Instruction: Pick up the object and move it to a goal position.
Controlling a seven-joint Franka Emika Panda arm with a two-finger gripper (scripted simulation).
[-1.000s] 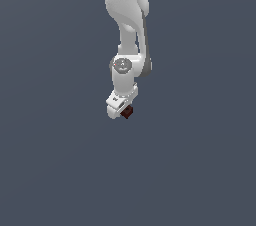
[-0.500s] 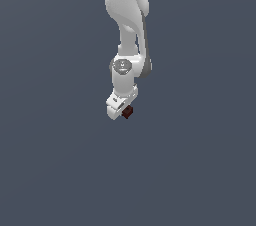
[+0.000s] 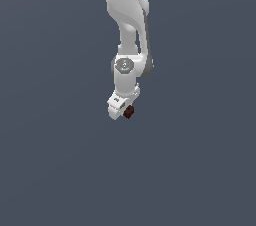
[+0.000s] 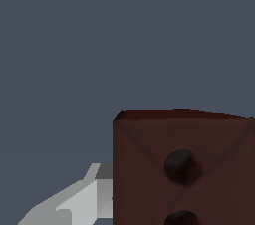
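The small dark red-brown cube-like block (image 3: pixel 129 112) sits at the tip of the white gripper (image 3: pixel 121 111), pressed against the finger ends on the exterior view's right side. In the wrist view the block (image 4: pixel 184 169) fills the near field, its broad face showing two darker round spots, with one pale grey finger (image 4: pixel 74 204) lying just beside its edge. The other finger is hidden behind the block, so a full clamp cannot be confirmed; from how closely the block hugs the fingertips, the fingers are probably closed on it, but I cannot tell for certain.

Compared with the exterior views half a second and a second ago, almost nothing has changed: the white jointed arm (image 3: pixel 126 20), the gripper and the block have shifted slightly to the right against the plain grey-blue background (image 3: pixel 50 120). That shared movement suggests the block is riding with the fingers without slipping, and that the carry is just starting. No goal marker is visible in either view, so whether the block has reached the goal position cannot be judged here.
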